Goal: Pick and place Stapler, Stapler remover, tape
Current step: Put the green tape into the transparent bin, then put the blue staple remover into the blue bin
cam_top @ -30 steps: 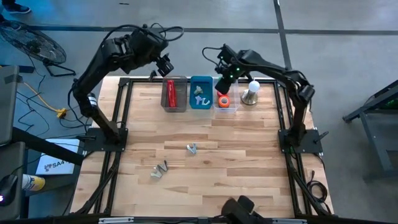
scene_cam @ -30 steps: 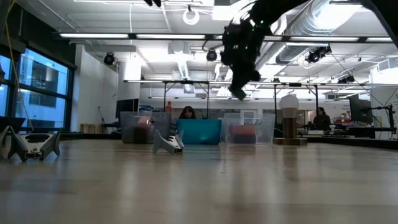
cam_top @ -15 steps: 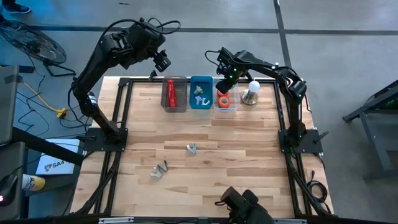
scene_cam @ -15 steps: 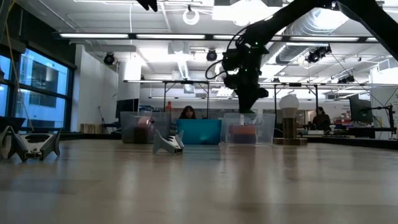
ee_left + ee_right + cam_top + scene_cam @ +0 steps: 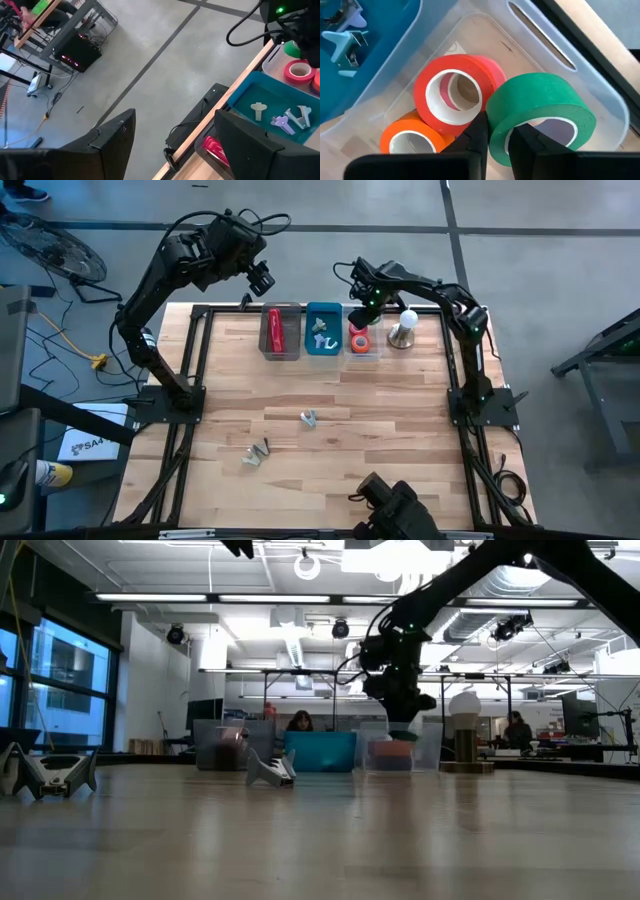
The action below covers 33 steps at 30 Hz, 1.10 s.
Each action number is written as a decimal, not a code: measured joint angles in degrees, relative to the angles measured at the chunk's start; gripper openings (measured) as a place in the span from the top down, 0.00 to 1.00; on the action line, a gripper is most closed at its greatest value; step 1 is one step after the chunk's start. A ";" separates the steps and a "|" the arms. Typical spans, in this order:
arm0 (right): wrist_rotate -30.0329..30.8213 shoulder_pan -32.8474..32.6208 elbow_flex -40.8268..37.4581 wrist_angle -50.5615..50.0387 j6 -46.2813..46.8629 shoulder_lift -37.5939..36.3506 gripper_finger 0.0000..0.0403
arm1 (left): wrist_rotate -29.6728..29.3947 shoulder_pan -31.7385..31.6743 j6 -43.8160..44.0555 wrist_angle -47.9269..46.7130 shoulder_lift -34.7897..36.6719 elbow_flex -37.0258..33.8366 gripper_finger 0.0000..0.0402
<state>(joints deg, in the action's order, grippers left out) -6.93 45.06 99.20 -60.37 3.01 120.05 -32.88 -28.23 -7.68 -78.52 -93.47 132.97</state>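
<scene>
My right gripper is shut on a green tape roll just over a clear bin at the table's far edge. A red roll and an orange roll lie in that bin. The red stapler lies in another clear bin to the left. Silvery stapler removers lie in the blue bin, and two more rest on the table. My left gripper hangs open, high beyond the table's far left corner, with nothing between its fingers. My right gripper pinches the green roll's wall at the side nearest the wrist, with one finger outside the ring and the other inside its pale core. The fingers point down from above. The roll is held tilted beside the red roll; whether they touch I cannot tell.
A white-bulbed stand sits just right of the tape bin. The three bins stand side by side along the far edge. The wooden tabletop lies between them and the near edge, inside a black frame.
My right gripper has come down toward the clear bin with the green roll and has rolled a little about its own axis. It stays shut on the roll. My left gripper has stayed about where it was.
</scene>
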 joint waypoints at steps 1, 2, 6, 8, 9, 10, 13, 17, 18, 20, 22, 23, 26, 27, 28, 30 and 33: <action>0.12 0.00 0.00 0.11 0.00 0.00 0.89 | 0.00 0.00 0.00 0.00 -0.02 0.00 0.34; 0.33 -0.02 0.00 0.13 -0.03 -0.02 0.88 | 0.00 0.00 0.00 0.00 -0.02 0.00 0.34; 0.47 -0.03 0.00 0.13 -0.23 -0.02 0.86 | 0.65 0.00 0.00 -0.02 -0.02 0.00 0.34; 0.66 -0.04 0.00 0.12 0.00 -0.02 0.84 | 0.63 0.00 -0.04 -0.02 -0.02 0.00 0.34; 0.99 -0.04 0.00 0.10 0.09 -0.02 0.83 | 0.63 0.00 -0.32 0.00 -0.02 0.00 0.34; 1.58 -0.04 0.00 0.04 0.18 -0.02 0.81 | 0.63 0.00 -0.75 -0.02 -0.02 0.00 0.34; 2.06 -0.04 0.00 -0.22 0.55 -0.02 0.75 | 0.63 0.00 -1.05 -0.02 -0.02 0.00 0.34; -1.85 0.35 0.00 -0.47 1.09 -0.02 0.65 | 0.65 0.00 -1.07 -0.02 -0.02 0.00 0.34; -2.65 0.36 0.00 -0.46 1.09 -0.04 0.63 | 0.79 0.00 -1.07 -0.04 -0.02 0.00 0.34; -2.70 0.37 0.00 -0.47 1.09 -0.05 0.59 | 0.90 0.00 -1.07 -0.08 -0.02 0.00 0.34; -1.97 0.35 0.00 -0.41 1.09 -0.20 0.55 | 0.92 0.00 -1.14 -0.20 -0.02 0.00 0.34; -1.47 0.35 0.00 -0.35 1.09 -0.42 0.54 | 0.92 0.00 -1.14 -0.39 -0.02 0.00 0.34; -0.25 0.31 0.00 -0.32 1.12 -1.59 0.52 | 0.94 0.00 -1.11 -1.56 -0.02 0.00 0.34; 0.16 0.33 0.00 -0.27 1.24 -2.11 0.52 | 0.96 0.00 -1.09 -1.75 -0.02 0.00 0.34; 0.29 0.33 0.00 -0.28 1.48 -2.57 0.52 | 0.96 0.00 -1.09 -1.88 -0.02 0.00 0.34; 0.32 0.33 0.02 -0.28 1.78 -3.70 0.52 | 0.98 0.00 -1.07 -2.58 -0.02 0.00 0.34; 0.27 0.21 0.00 -0.29 1.93 -5.63 0.52 | 1.07 0.00 -1.03 -3.19 -0.02 0.00 0.34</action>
<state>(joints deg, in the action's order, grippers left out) -6.66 45.27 99.20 -60.66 4.94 114.41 -31.81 -28.23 -8.71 -81.72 -93.49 132.97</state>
